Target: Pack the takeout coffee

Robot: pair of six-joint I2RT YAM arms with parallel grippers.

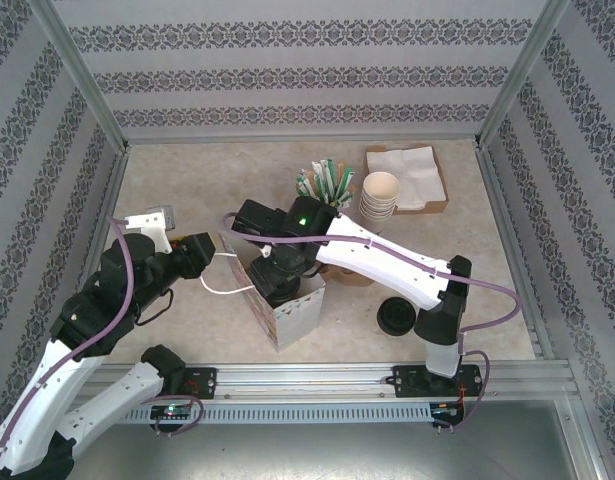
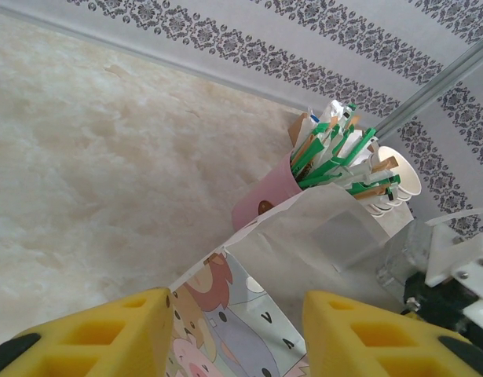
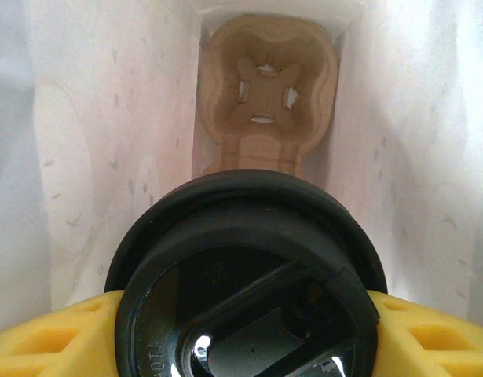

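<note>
The takeout coffee [image 3: 249,290], a dark cup with a round black lid, hangs inside the white paper bag [image 1: 297,315]. My right gripper [image 3: 245,334] is shut on it, one yellow finger on each side of the lid. Below it, a brown cardboard cup carrier [image 3: 265,94] lies on the bag's bottom. From above, the right gripper [image 1: 277,275] reaches down into the bag's mouth. My left gripper [image 1: 209,258] sits at the bag's left rim. Its yellow fingers [image 2: 107,334] stand wide apart, open, with the cartoon-printed bag [image 2: 320,243] edge between and beyond them.
A pink holder of green and brown sticks [image 1: 327,182] and a stack of cream cups [image 1: 379,195] stand behind the bag. A tray of napkins [image 1: 407,175] is at the back right. A flat black lid [image 1: 397,316] lies right of the bag. The bag's white handle [image 1: 227,288] loops leftward.
</note>
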